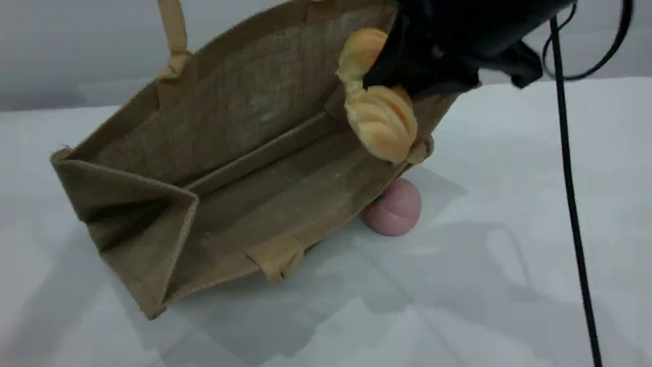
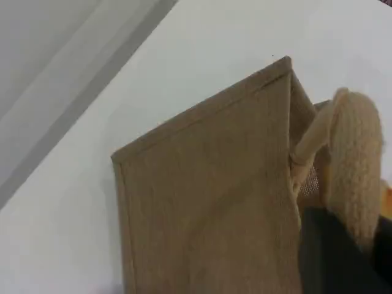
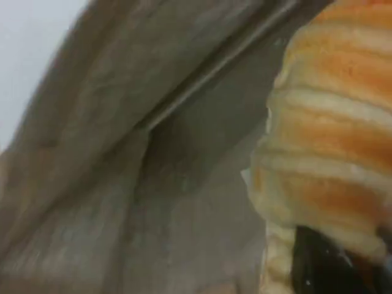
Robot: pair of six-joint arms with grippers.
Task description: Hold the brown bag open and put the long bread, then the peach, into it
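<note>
At the mouth of the bag [image 1: 244,127], right end: bread [image 1: 382,120], gripped midway by right pincer [image 1: 392,76]. Bag lies on its side on table [image 1: 509,255]; upper handle [image 2: 352,159] pinched in closed left pincer [image 2: 334,260]. Peach [image 1: 395,206] on table, touching bag's lower edge.

Setting: robot test station, laboratory type.
Surface [image 1: 509,285]: plain white, matte, wide, lit evenly from above, carrying soft grey shadows.
Backdrop: blank pale grey wall [image 1: 76,46], meeting the surface in one straight seam.
Equipment: black robot arm [image 1: 458,30] entering from the top edge. A loose black cable [image 1: 570,204] hangs down across the right side.
Props: brown bag [image 1: 229,153] of woven jute; long bread [image 1: 382,122] and peach [image 1: 395,206], both with a smooth, moulded, toy-like look.
</note>
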